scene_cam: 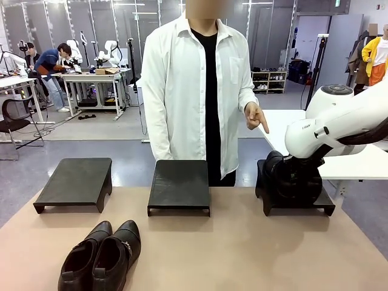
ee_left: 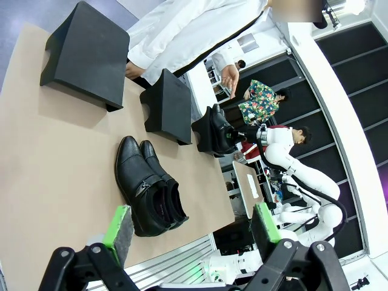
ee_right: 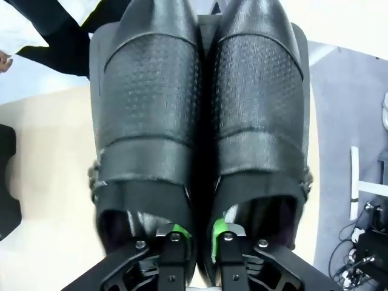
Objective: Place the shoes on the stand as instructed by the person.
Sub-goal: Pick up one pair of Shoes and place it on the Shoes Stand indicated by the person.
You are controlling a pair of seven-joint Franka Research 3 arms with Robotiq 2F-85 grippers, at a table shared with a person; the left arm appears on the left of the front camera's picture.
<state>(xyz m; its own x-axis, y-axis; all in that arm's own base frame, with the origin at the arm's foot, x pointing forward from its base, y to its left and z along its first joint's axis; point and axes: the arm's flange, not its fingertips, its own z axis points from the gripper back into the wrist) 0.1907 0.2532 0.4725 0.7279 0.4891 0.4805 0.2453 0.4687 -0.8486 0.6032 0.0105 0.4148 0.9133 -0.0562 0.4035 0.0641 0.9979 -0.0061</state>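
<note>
Shared across a tan counter point(scene_cam: 242, 254) with a person point(scene_cam: 182, 91) in an open white shirt at the far side. Along the far edge, a left stand point(scene_cam: 76, 180), middle stand point(scene_cam: 179, 182) and right stand point(scene_cam: 315, 206), all black. On the right stand, one pair of shoes point(ee_right: 200, 109), inner walls pinched together by the right gripper point(ee_right: 197, 233). Near the counter's front left, the other pair point(scene_cam: 100, 257). Well clear of it, the left gripper point(ee_left: 191, 224), fingers spread wide. Pointing down toward the right stand, the person's hand point(scene_cam: 254, 116).
</note>
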